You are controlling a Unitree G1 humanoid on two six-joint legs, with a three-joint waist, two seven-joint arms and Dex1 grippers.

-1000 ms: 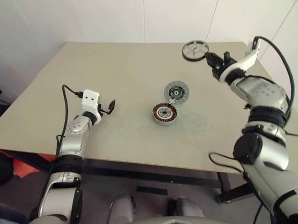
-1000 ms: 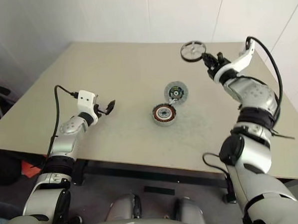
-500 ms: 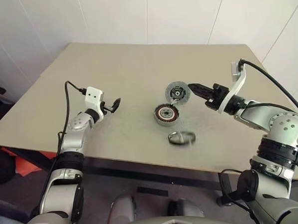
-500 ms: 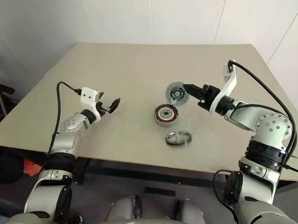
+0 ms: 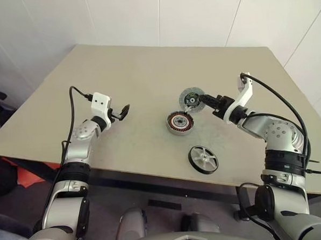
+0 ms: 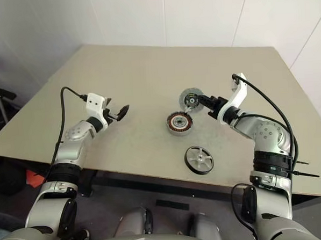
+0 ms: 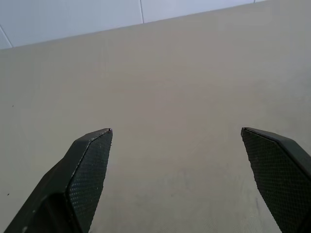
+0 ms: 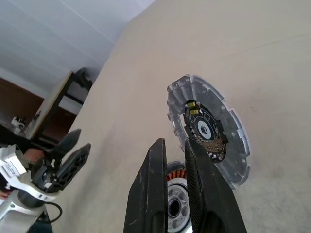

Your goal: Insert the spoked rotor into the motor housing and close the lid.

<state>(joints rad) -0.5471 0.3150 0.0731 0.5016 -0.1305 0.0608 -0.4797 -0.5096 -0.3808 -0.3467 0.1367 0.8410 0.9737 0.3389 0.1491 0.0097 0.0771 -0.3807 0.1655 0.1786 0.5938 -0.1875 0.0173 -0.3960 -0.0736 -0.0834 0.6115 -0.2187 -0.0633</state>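
Note:
The spoked rotor [image 5: 203, 159] lies flat on the table, close to the front edge, apart from both grippers. Behind it sits the motor housing [image 5: 179, 123], copper windings facing up. Its lid [image 5: 190, 98] stands open, tilted up at the housing's far rim, its dark inner face [image 8: 209, 131] showing. My right gripper [image 5: 204, 99] is shut and holds nothing, its tips just right of the lid. The housing [image 8: 175, 206] is partly hidden behind its fingers [image 8: 150, 194]. To the left of the housing my left gripper [image 5: 122, 111] hovers open over bare table, its pads [image 7: 90, 165] wide apart.
The beige table [image 5: 120, 68] ends in a front edge just below the rotor. White walls stand behind and to the right. A black cable [image 5: 278, 97] loops off my right wrist.
The rotor, a blur in front of the housing half a second ago, now rests flat nearer the front edge. My right gripper has dropped and drawn in beside the lid. The left arm is still.

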